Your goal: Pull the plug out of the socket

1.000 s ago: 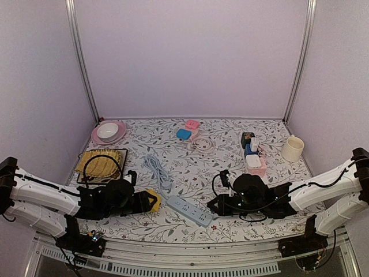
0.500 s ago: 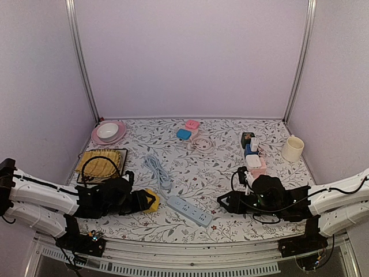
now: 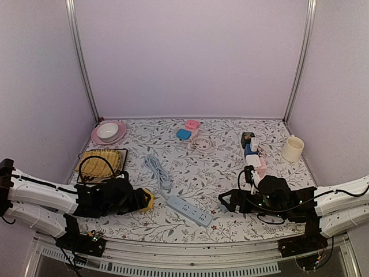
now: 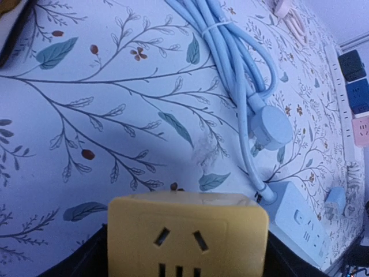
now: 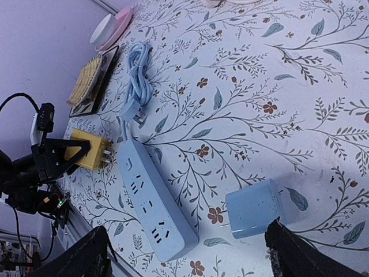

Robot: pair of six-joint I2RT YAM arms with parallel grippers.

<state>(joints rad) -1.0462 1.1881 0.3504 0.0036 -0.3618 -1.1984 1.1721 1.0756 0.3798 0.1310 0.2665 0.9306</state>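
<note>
The blue power strip, the socket point(image 3: 190, 210) point(image 5: 153, 199), lies flat near the front edge with none of its outlets occupied. A light-blue plug point(image 5: 253, 208) lies on its side on the table just right of the strip, prongs pointing at it. My right gripper point(image 5: 193, 254) point(image 3: 226, 203) is open, one finger on each side of that plug and neither touching it. A yellow plug adapter point(image 4: 187, 242) point(image 3: 149, 200) fills the gap between the fingers of my left gripper point(image 4: 187, 262), left of the strip. Its prongs point(image 5: 106, 157) are clear of the strip.
The strip's coiled pale-blue cable point(image 3: 157, 168) point(image 4: 230, 69) lies behind it. A black tray with a yellow cloth point(image 3: 102, 164) and a pink plate with a bowl point(image 3: 108, 133) are at left. Stacked chargers point(image 3: 252, 153), a mug point(image 3: 292, 148) and small boxes point(image 3: 187, 130) stand farther back.
My right gripper has opened, backed off to the right and let go of the light-blue plug. My left arm has drawn slightly back to the left with the yellow adapter.
</note>
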